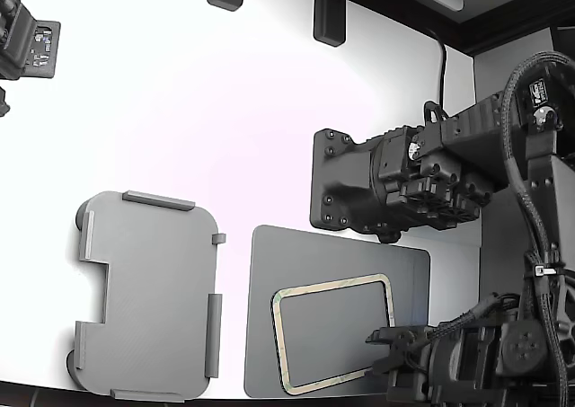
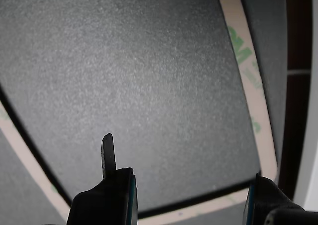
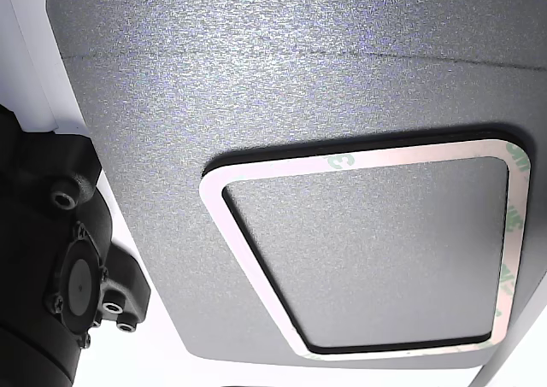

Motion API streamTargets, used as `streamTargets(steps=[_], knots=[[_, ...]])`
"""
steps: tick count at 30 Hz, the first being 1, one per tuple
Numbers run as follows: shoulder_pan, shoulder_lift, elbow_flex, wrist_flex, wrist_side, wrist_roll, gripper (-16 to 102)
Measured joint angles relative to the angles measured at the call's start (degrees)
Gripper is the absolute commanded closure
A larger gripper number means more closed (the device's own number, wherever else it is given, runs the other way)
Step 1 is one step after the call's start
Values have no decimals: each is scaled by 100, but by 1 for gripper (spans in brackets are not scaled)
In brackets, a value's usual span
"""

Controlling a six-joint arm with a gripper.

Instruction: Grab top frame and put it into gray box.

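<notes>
The top frame (image 1: 279,335), a thin pale ring with green print, lies on a dark gray mat (image 1: 341,254) at the lower middle of the exterior view. A dark shadow line runs along its edges. My gripper (image 1: 377,351) sits at the frame's side nearest the exterior view's right, open, its fingers spread with nothing held. In the wrist view my gripper (image 2: 185,185) hovers just over one frame (image 2: 248,71) corner, with the mat (image 2: 124,61) filling the open centre. The gray box (image 1: 148,299), a light gray tray with raised tabs, stands apart toward the exterior view's left. The other view shows the frame (image 3: 359,161) whole.
A second arm with a black block-shaped head (image 1: 359,187) hangs above the mat's far edge, and its black body (image 3: 60,267) shows in the other view. Dark fixtures (image 1: 328,12) stand at the white table's back. Another black device (image 1: 27,43) is at the far left.
</notes>
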State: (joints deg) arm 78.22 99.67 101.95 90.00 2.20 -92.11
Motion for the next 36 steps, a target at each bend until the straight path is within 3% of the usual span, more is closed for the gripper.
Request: streamTargets(steps=[5,20,36], knots=[[211,-721,-483,-18,-431,35,-13],[800,-1397,-712,-316,-229,-220,-14],[879,-1723,-668,-360,-343,-861,-12]])
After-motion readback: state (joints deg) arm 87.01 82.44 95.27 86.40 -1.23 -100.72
